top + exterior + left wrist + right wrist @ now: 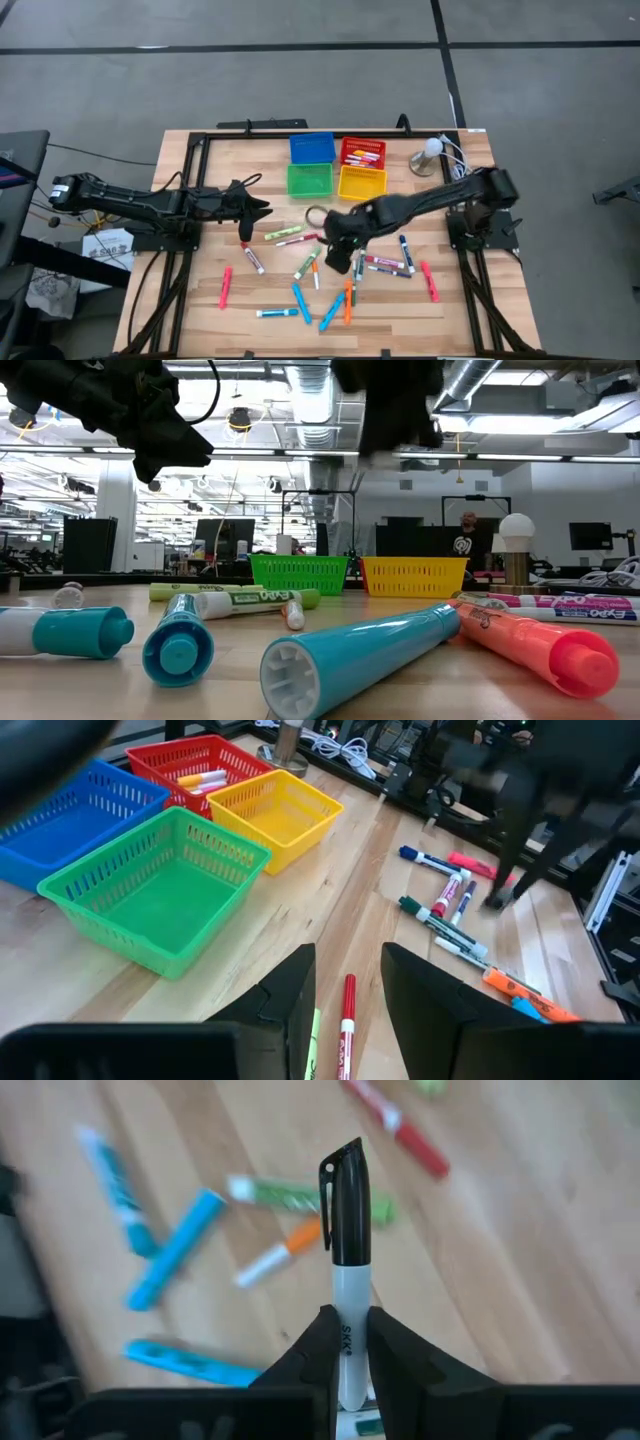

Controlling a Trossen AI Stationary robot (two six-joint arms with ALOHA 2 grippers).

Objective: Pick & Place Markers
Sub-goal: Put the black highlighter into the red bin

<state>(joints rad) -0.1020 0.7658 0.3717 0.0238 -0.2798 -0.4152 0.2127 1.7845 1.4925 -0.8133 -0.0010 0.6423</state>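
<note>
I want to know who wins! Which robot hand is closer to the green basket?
The left. The left gripper hangs open just beside the green basket, on its left. The right gripper, clamping a black-capped marker, sits farther off, nearer the table's front.

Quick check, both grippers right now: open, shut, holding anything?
Left gripper: open, empty, hovering over a red-capped marker near the green bin.
Right gripper: shut on a black-capped marker, lifted above the scattered markers.
</note>
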